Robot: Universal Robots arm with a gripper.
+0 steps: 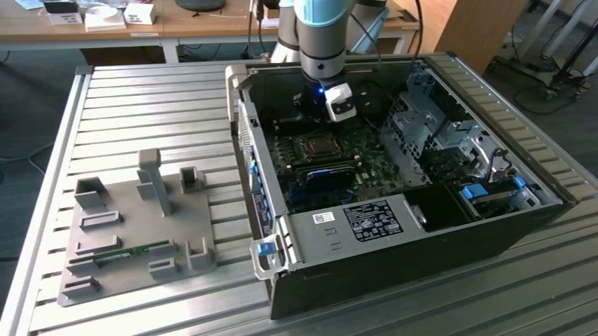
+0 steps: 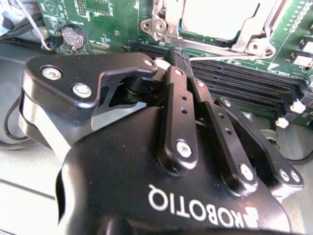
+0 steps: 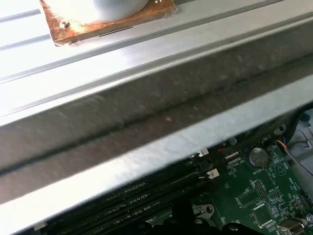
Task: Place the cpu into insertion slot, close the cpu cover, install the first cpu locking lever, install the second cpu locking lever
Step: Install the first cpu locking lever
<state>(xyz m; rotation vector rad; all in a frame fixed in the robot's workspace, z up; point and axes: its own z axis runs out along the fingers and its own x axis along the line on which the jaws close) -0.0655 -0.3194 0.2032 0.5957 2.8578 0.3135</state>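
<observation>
Inside the computer case, above the insertion slot, the gripper hangs pressed together.

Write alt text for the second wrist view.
The black hand, fingers together, hovers just over the green motherboard beside the insertion slot, where a silvery metal frame surrounds a bright square. Long black memory slots run alongside it.

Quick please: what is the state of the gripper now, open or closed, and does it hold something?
Gripper: closed, fingers together above the memory slots beside the insertion slot; nothing visibly held.
</observation>
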